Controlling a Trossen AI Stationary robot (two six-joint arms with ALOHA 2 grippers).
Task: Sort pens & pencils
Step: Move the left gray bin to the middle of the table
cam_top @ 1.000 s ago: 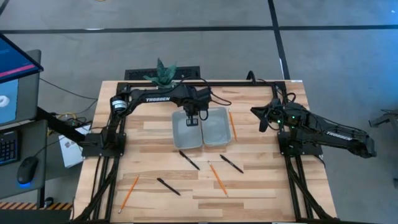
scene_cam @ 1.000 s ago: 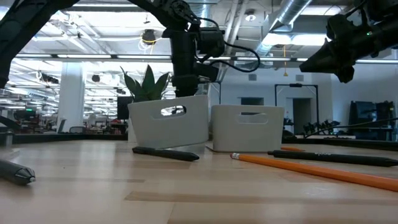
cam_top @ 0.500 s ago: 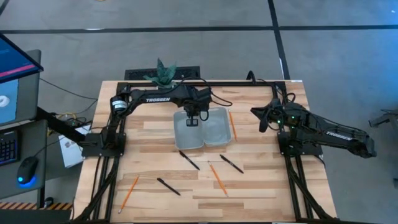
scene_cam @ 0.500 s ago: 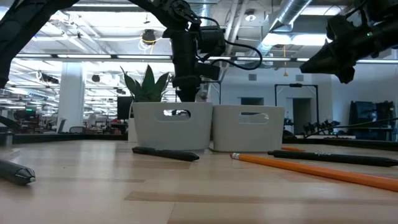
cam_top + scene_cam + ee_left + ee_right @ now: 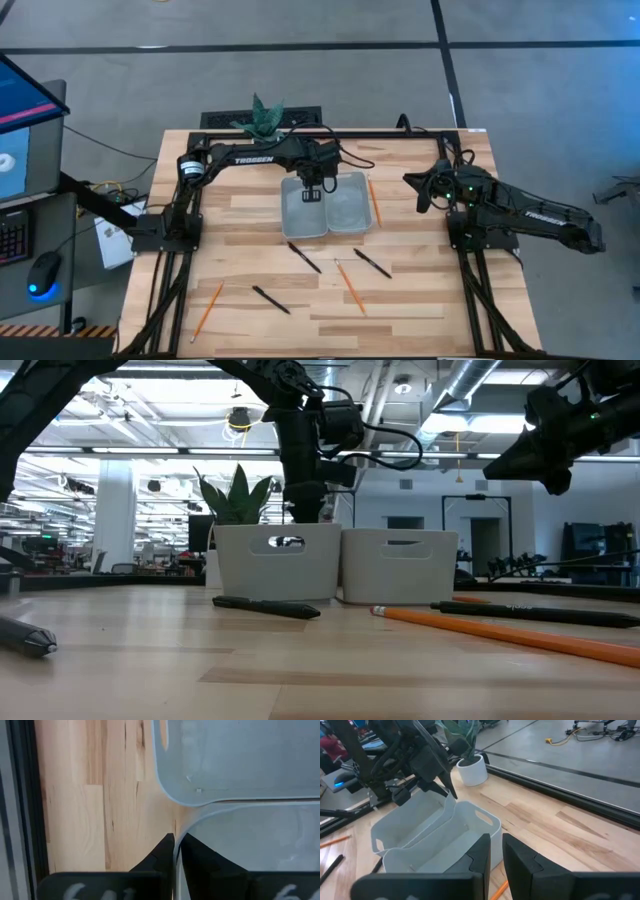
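left pincer (image 5: 311, 196) above left bin (image 5: 302, 214)

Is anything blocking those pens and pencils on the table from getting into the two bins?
Nothing visible does. The pens and pencils lie loose on bare wood in front of or beside the two bins, which are open on top. The left gripper hangs at the left bin's rim, not covering either opening.

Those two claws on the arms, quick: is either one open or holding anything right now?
Left gripper: jaws shut on the left bin's rim.
Right gripper: jaws nearly shut, holding nothing, raised at the table's right.
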